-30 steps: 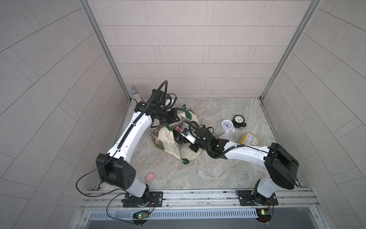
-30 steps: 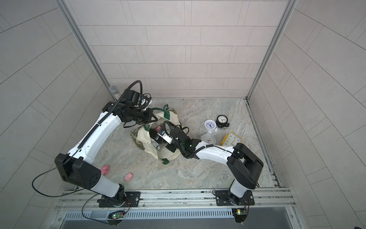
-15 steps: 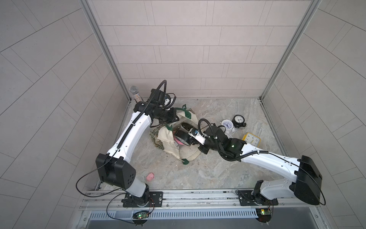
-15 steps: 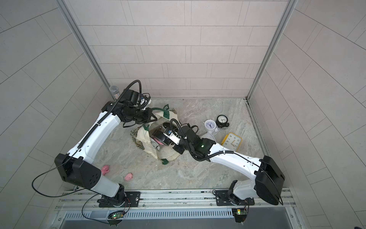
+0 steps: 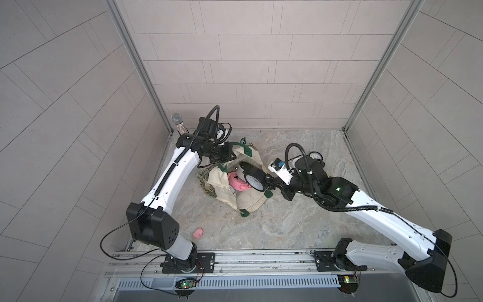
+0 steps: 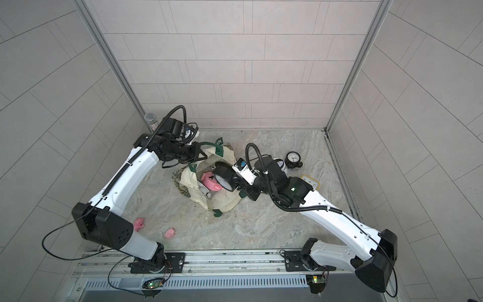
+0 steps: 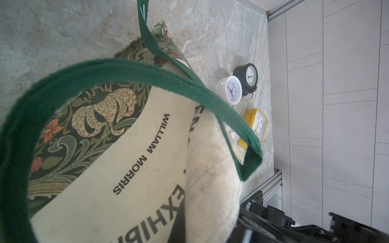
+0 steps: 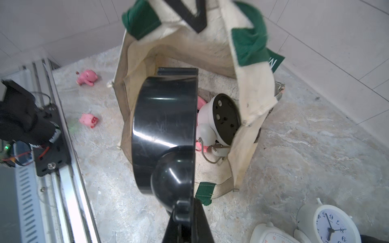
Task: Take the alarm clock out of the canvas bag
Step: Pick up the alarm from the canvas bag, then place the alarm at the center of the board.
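While the closed right gripper [image 5: 272, 182] pinches the round black alarm clock [image 5: 254, 179] by one bell just above the mouth of the cream canvas bag [image 5: 248, 204], we list the left gripper [image 5: 231, 156] closed on the bag's dark green handle [image 7: 126, 71]. Left, we judge: carry the clock clear and set it on the stone-patterned tabletop [image 5: 261, 230]. A pink clock [image 5: 236, 181] and a white clock [image 8: 219, 120] lie inside.

My left arm [image 5: 174, 174] stood up from its near-left base and slanted toward the far side. It bent right at the wrist, where my left gripper [image 5: 231, 154] pointed right with its jaws pinched together. My right arm [image 5: 380, 219] lay stretched low from the near-right base toward the middle. My right gripper [image 5: 272, 183] pointed left, clamped tight.
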Robot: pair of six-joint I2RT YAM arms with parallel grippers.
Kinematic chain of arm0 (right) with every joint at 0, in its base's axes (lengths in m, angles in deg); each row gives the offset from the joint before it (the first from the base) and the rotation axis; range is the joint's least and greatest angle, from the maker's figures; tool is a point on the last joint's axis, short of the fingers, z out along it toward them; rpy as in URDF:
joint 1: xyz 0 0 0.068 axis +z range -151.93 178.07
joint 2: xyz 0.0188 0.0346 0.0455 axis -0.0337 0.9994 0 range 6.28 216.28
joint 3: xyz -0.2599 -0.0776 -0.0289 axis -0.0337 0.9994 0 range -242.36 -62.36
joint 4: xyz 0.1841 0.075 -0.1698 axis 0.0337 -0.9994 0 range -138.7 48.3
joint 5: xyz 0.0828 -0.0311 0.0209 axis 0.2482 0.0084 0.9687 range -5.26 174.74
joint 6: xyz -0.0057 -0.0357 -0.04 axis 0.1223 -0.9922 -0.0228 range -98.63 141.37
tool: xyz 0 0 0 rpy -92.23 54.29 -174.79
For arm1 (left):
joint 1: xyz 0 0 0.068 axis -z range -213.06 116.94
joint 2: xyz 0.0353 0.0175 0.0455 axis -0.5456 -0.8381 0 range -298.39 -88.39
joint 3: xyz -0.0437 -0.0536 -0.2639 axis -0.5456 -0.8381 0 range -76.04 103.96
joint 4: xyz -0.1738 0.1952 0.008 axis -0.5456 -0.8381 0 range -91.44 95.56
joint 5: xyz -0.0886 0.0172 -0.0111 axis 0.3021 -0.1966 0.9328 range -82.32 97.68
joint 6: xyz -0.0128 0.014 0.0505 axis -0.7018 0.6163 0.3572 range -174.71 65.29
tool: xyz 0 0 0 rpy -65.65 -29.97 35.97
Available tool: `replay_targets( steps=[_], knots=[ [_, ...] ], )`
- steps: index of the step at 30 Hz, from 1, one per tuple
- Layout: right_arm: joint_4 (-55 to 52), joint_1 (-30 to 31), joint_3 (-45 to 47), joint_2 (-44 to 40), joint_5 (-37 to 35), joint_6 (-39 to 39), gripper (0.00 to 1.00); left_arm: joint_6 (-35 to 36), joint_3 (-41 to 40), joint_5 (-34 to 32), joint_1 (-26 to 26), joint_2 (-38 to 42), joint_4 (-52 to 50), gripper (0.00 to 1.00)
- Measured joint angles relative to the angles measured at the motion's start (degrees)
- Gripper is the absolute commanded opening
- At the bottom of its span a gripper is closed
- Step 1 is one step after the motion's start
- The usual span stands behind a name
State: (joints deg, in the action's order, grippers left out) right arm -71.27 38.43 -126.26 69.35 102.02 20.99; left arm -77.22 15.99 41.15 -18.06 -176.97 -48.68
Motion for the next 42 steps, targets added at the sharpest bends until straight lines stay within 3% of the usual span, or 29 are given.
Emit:
replay_targets(
  steps=[10, 18, 31, 42],
  knots=[
    [2.5, -23.5, -5.4, -3.0, 15.6, 16.2, 0.0, 0.0, 0.0, 0.0, -0.1, 0.0, 0.0, 0.0],
    [10.4, -36.9, -8.0, 7.5, 18.8, 31.5, 0.0, 0.0, 0.0, 0.0, -0.1, 0.0, 0.0, 0.0],
    [25.6, -37.9, -6.1, 32.8, 18.9, 47.3, 0.0, -0.1, -0.1, -0.2, -0.1, 0.2, 0.0, 0.0],
    [31.8, -37.9, -9.1, 45.9, 21.1, 53.2, 0.0, -0.2, -0.1, -0.3, -0.1, 0.2, 0.0, 0.0]
  ],
)
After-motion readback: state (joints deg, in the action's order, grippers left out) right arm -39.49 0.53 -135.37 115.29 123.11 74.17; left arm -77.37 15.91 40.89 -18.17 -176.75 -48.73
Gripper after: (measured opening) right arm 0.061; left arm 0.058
